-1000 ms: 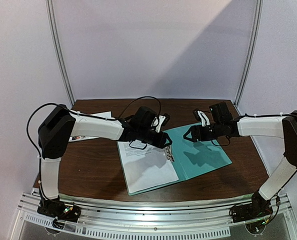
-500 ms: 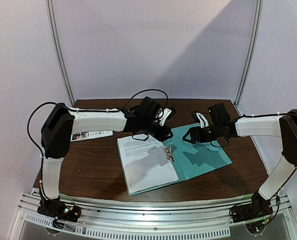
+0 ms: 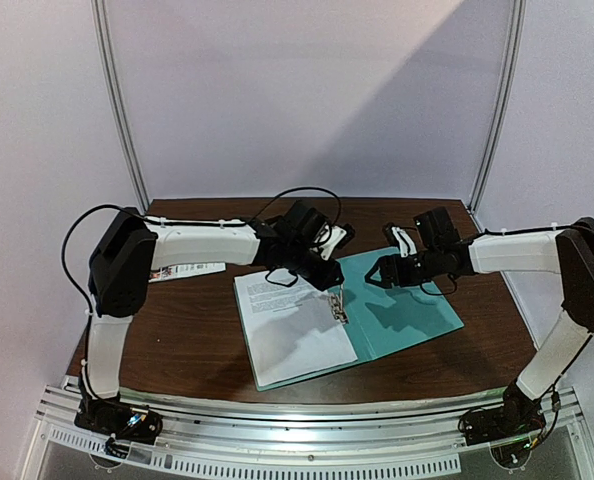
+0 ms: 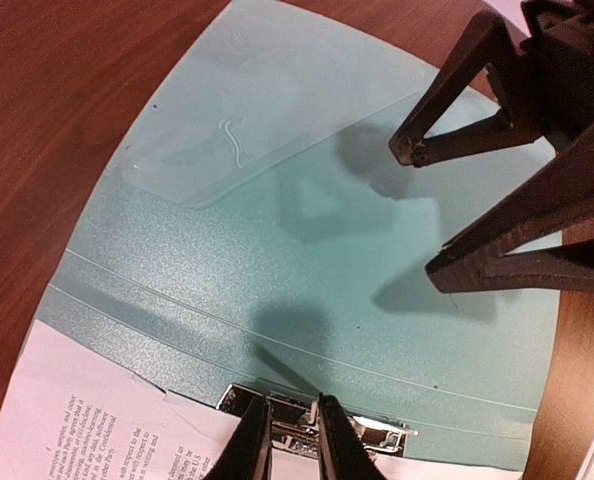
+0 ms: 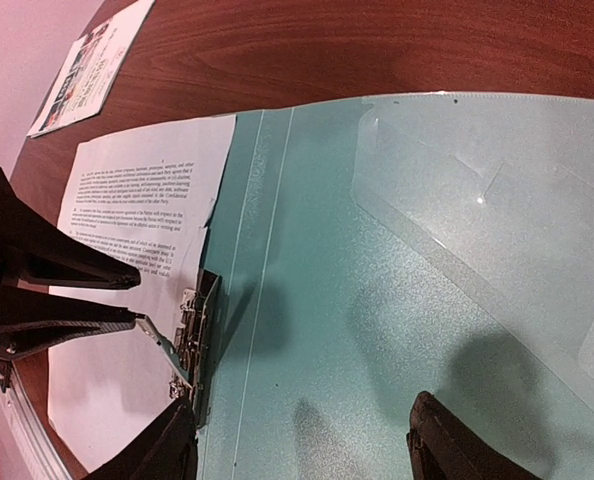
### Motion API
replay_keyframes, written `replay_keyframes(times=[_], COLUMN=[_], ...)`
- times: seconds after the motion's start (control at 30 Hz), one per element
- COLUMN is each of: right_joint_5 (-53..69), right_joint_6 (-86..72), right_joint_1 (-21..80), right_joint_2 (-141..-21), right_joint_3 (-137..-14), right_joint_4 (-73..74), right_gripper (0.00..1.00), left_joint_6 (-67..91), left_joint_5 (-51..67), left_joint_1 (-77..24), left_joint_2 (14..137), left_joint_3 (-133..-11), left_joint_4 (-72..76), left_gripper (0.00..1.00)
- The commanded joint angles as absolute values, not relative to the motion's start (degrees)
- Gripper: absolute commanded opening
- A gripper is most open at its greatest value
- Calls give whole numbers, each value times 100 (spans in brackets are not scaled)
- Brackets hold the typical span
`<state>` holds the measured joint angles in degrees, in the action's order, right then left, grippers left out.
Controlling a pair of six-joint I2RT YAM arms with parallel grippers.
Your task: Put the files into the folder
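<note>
The teal folder [image 3: 407, 315] lies open on the table. The white text sheet [image 3: 292, 325] lies on its left half, and the metal clip [image 3: 335, 305] sits at the spine. My left gripper [image 3: 329, 283] is at the clip's far end. In the left wrist view its fingers [image 4: 252, 450] are closing on the clip's raised lever [image 4: 295, 430]. The right wrist view shows that lever [image 5: 155, 340] lifted. My right gripper [image 3: 379, 272] is open and empty, just above the folder's bare right half [image 5: 397, 280]. The colourful sheet [image 3: 182, 270] lies apart at the left.
The brown table [image 3: 177, 330] ends at a metal rail along the near edge. Two upright frame poles and a pale wall stand behind. A clear pocket [image 4: 227, 140] is on the folder's right half. The two grippers are close together over the spine.
My left forearm swung toward the back, uncovering the text sheet's top and the colourful sheet. Its gripper stayed at the clip. My right gripper barely moved.
</note>
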<state>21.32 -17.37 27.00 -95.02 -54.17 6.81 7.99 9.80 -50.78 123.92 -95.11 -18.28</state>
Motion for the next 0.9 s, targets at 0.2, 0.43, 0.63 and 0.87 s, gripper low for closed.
replay_keyframes(times=[0.2, 0.43, 0.63, 0.87], right_joint_5=[2092, 2148, 2230, 2082], right_joint_6=[-1750, -1774, -1923, -2292], right_joint_1=[2750, 2754, 2820, 2967], right_joint_2=[-9615, -9654, -9739, -10078], right_joint_3=[-5493, -5526, -5634, -5863], right_joint_4=[672, 643, 476, 173], right_gripper=[72, 72, 71, 69], left_joint_6=[760, 765, 803, 916], left_joint_5=[1024, 943, 901, 821], left_joint_1=[-5185, -5194, -5203, -5203], left_joint_2=[12674, 12657, 12640, 12492], left_joint_3=[-9694, -9668, -9605, -9355], left_joint_4=[-1921, -1942, -1943, -1805], left_gripper=[11, 0, 0, 0])
